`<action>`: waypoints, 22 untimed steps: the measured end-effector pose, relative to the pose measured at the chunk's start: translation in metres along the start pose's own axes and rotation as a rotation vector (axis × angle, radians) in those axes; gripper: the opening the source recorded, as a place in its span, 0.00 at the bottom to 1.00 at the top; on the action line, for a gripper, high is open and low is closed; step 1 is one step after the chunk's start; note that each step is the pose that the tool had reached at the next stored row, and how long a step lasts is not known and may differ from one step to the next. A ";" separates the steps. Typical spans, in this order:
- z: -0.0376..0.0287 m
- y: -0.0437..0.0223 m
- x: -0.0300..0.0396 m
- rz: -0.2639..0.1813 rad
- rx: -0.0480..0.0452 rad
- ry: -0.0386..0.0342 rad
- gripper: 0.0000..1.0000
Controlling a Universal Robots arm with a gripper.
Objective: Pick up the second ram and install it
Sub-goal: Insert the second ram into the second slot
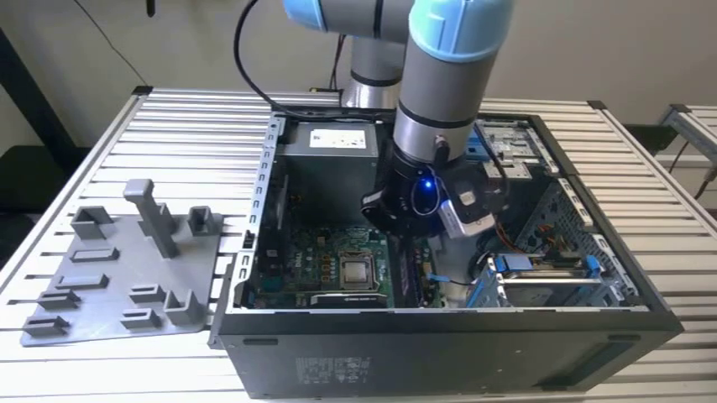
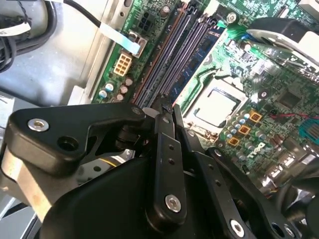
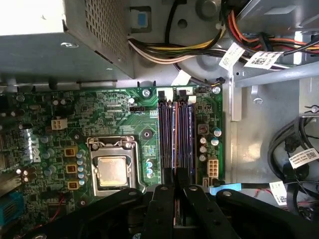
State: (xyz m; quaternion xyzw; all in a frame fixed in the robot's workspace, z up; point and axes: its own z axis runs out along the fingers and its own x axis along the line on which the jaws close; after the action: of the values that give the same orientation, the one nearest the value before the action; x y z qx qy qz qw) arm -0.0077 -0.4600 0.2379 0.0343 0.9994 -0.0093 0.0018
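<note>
First wrist view puts my claw (image 3: 175, 191) right over the memory slots (image 3: 175, 137), its fingers (image 3: 162, 209) drawn close on a thin reddish-brown edge between them, which I take for the second ram (image 3: 176, 206); it sits just above the slots' near end. Beyond the claw lies the processor socket (image 3: 112, 169), off to one side on the green motherboard (image 3: 99, 109). Farther still, the power supply (image 3: 65, 35) and cable bundle (image 3: 169, 52) cross behind the board inside the computer case (image 1: 448, 336).
</note>
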 end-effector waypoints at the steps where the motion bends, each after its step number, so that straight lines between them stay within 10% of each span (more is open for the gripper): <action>1: 0.0010 0.0000 0.0001 0.000 0.0001 0.0000 0.14; 22: 0.0080 -0.0003 0.0013 -0.037 0.0010 -0.0006 0.14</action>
State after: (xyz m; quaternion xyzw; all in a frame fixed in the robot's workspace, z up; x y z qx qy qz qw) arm -0.0090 -0.4603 0.2299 0.0157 0.9998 -0.0099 0.0019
